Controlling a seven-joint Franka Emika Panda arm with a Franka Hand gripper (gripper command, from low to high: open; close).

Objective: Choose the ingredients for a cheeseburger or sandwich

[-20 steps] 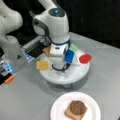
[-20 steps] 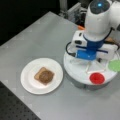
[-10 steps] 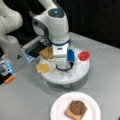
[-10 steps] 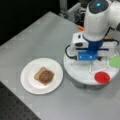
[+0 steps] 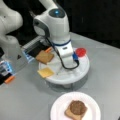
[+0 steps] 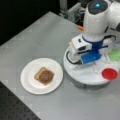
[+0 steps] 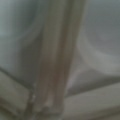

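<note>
Since the earlier frames, the gripper has turned in place over the white round tray [image 5: 83, 68]; nothing else has shifted. Gripper [image 6: 96, 67] sits low over the tray centre, fingers hidden, so its state cannot be told. On the tray lie a toast slice [image 5: 45, 56], cheese square [image 5: 45, 72], red disc [image 5: 80, 52] and green leaf piece [image 6: 115, 54]. Off the tray, the white plate [image 6: 28, 82] holds a toast slice topped by the patty [image 6: 45, 76].
</note>
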